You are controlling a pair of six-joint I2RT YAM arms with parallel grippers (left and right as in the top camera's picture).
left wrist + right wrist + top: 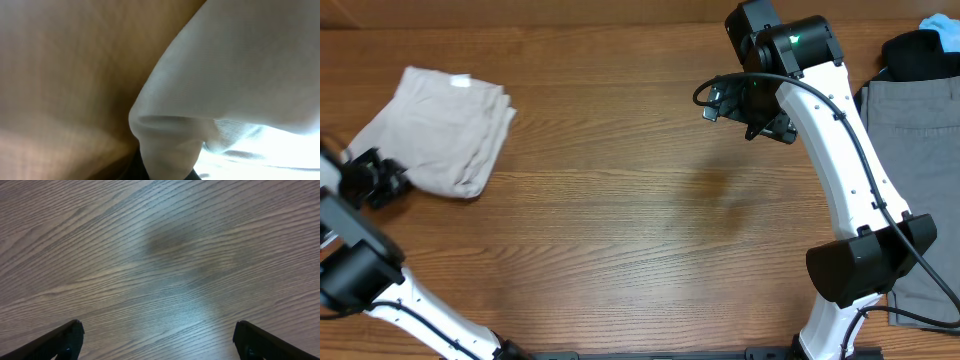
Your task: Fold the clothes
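Overhead: folded beige shorts (440, 130) lie at the far left of the bench (620, 220). The left hand (382, 180) grips their lower left edge. The right hand (725, 103) hangs over bare wood, well apart from the shorts, near a grey garment (910, 150). Left wrist: pale, blurred shorts (240, 65) fill the frame beside the brown bench (60, 75), and the grip shows here too. Right wrist: the right hand (157, 345) spreads its fingertips (60, 340) wide above the bench (150, 255), holding nothing.
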